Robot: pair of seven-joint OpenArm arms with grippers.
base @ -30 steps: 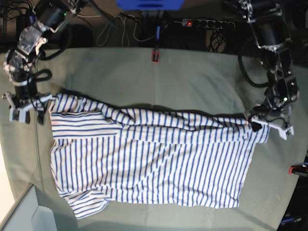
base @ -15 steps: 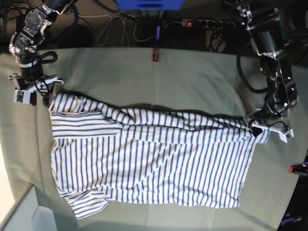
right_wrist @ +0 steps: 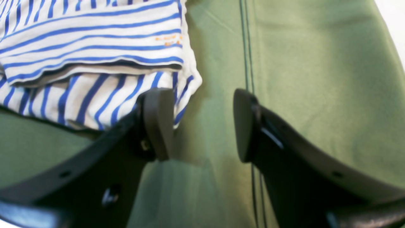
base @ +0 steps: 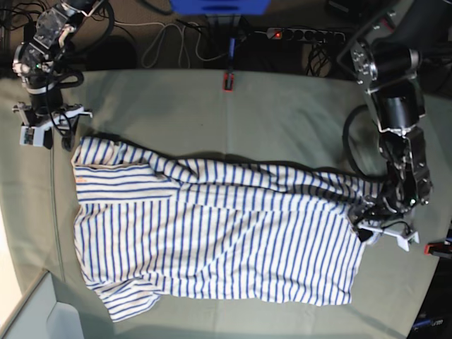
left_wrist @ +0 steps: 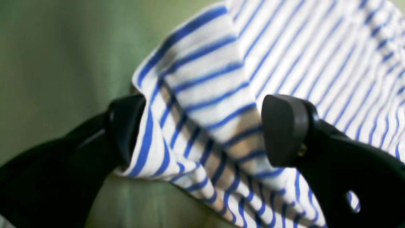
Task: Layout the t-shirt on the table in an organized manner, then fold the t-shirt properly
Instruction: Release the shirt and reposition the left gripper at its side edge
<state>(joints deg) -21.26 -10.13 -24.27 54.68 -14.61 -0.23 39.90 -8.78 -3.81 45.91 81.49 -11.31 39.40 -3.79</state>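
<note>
The white, blue-striped t-shirt lies spread and wrinkled across the grey-green table, with its far edge bunched into folds. On the base view's right, my left gripper sits at the shirt's right edge. In the left wrist view the left gripper is open wide, and a raised fold of the t-shirt lies between its fingers. At the base view's far left my right gripper is just beyond the shirt's corner. Up close the right gripper is open over bare table, one finger beside the t-shirt.
A red clamp sits at the table's far edge and another at the right edge. Behind the table lie a power strip, cables and a blue object. The table's corner drops off at the lower left.
My right gripper has drawn back from the shirt's left corner toward the far edge. My left gripper has moved nearer along the shirt's right edge, and the corner fabric has shifted with it.
</note>
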